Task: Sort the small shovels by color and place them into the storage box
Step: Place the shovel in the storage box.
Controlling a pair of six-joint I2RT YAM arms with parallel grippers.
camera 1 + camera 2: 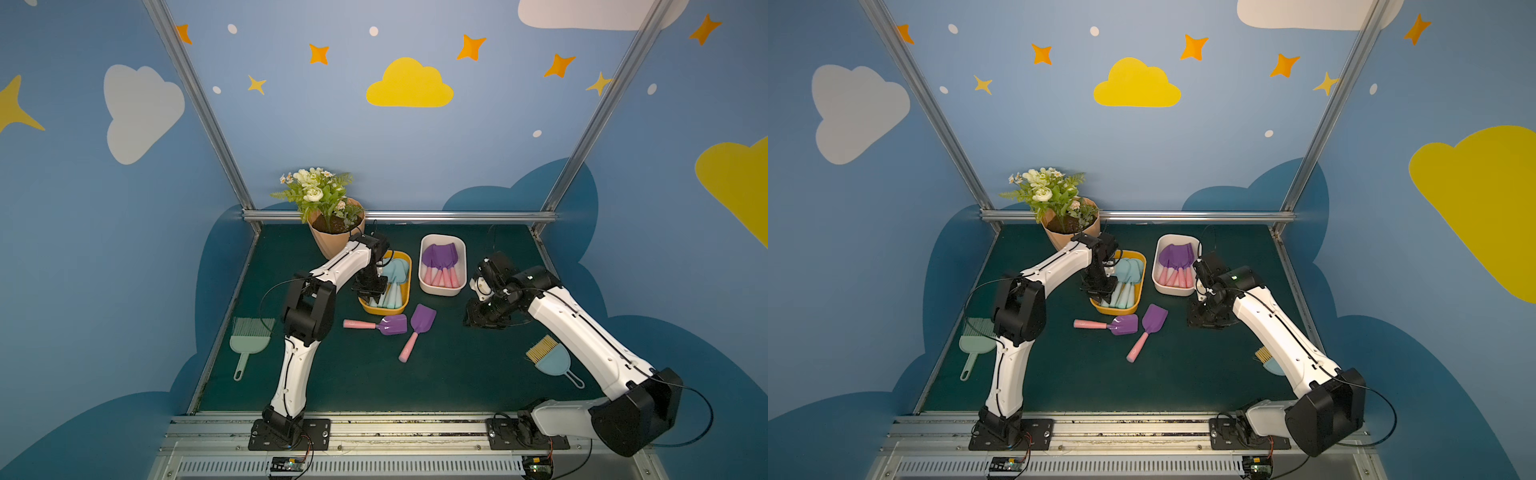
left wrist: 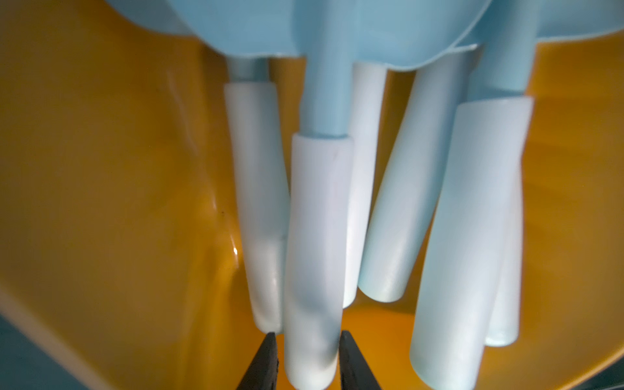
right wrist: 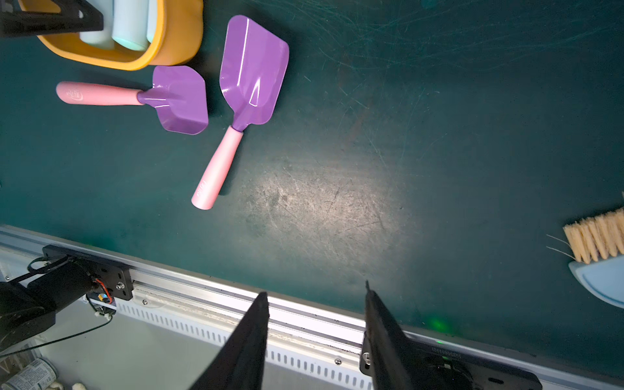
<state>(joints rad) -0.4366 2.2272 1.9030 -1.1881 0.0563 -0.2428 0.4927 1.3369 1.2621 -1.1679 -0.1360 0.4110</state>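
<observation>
Several light blue shovels (image 1: 395, 274) lie in the yellow storage box (image 1: 409, 282). My left gripper (image 1: 371, 296) reaches down into that box. In the left wrist view its fingertips (image 2: 270, 341) flank one pale handle (image 2: 317, 236), slightly apart, with a thin gap on one side. Several purple shovels (image 1: 440, 255) with pink handles fill the white box (image 1: 442, 291). Two purple shovels (image 1: 392, 325) (image 1: 422, 320) lie on the green mat in front of the boxes. My right gripper (image 1: 486, 322) hovers right of them, open and empty; its wrist view shows both shovels (image 3: 179, 98) (image 3: 253, 74).
A potted flower (image 1: 332, 241) stands behind the left arm. A mint-green brush (image 1: 249, 336) lies at the mat's left edge. A blue brush with tan bristles (image 1: 548, 357) lies under the right arm. The metal rail (image 1: 374, 419) borders the front.
</observation>
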